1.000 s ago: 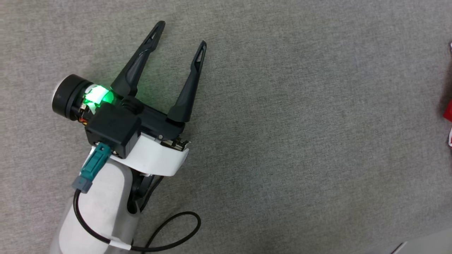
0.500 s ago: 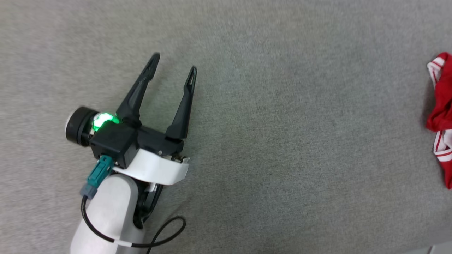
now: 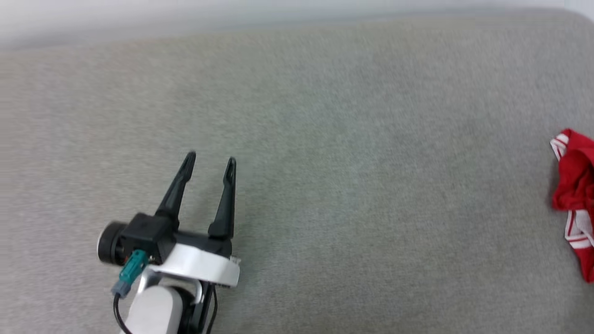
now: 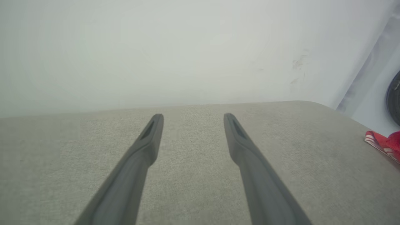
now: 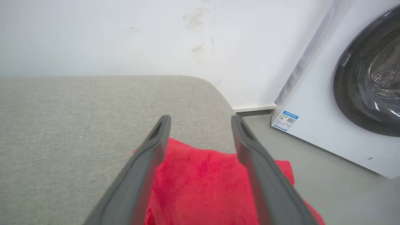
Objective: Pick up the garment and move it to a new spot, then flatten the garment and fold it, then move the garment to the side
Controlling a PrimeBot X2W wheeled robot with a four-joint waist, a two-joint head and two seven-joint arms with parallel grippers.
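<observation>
Two claws, what changed? asks the desk.

The head camera has tilted up, the photographer answers. The grey surface (image 3: 348, 185) now shows its far edge, and more of the garment (image 3: 573, 185) shows at right, cut off by the frame.

Room to move?

Bare surface separates the left gripper (image 3: 210, 158), fingers apart and empty, from the garment. The right gripper (image 5: 200, 118), fingers also spread, hangs over the crumpled red cloth near the surface's right rim. Whether they touch cannot be made out.

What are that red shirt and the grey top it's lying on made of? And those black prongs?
The garment looks like soft knit fabric, matte and slightly fuzzy, crumpling in folds. The grey surface seems woven upholstery cloth: a fine weave shows. The fingers look like smooth matte dark plastic, probably.
</observation>
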